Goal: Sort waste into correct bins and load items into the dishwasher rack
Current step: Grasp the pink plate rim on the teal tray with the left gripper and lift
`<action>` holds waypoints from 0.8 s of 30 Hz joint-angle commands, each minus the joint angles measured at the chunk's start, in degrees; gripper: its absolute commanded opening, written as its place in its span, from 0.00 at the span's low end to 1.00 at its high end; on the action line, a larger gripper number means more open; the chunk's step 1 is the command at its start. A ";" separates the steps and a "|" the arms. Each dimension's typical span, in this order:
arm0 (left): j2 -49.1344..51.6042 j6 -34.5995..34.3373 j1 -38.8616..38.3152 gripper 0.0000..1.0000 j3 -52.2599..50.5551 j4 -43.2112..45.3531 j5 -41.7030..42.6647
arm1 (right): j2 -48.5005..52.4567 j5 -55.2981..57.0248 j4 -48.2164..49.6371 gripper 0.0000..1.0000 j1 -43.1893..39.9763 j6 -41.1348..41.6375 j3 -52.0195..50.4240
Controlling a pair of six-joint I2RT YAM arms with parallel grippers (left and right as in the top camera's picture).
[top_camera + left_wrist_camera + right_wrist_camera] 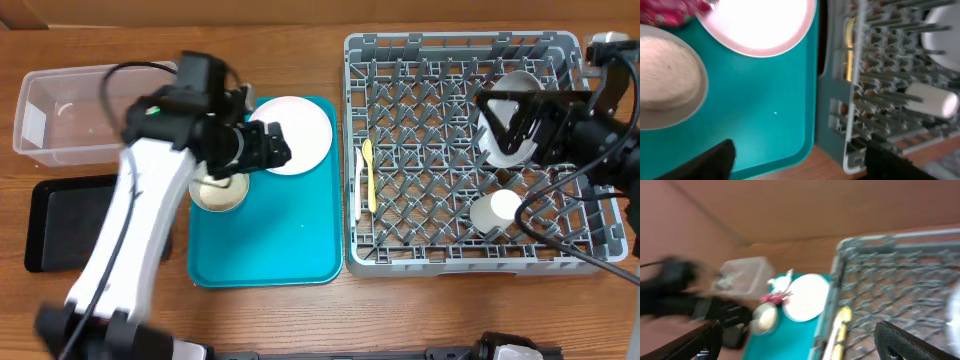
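My left gripper (275, 145) hangs open over the teal tray (270, 250), at the left edge of the white plate (300, 135); nothing lies between its fingers (715, 160). Beside it on the tray are a pale bowl (218, 192) and, in the left wrist view, a red wrapper (670, 12). The grey dishwasher rack (450, 255) holds a yellow spoon (368, 170), a white knife (359, 190), a white cup (497, 212) and a pale plate (515, 135) on edge. My right gripper (505, 122) is open high above the rack. A white napkin (782, 280) shows in the blurred right wrist view.
A clear plastic tub (70, 110) stands at the far left, and a shallow black tray (70, 220) lies in front of it. The left arm crosses above the black tray's right end. Cables trail from the right arm over the rack's right side.
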 commanded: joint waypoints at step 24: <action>27.08 -69.96 -8.39 0.59 -0.72 13.62 -16.94 | 2.47 -5.70 -14.03 0.89 -0.02 -2.93 0.61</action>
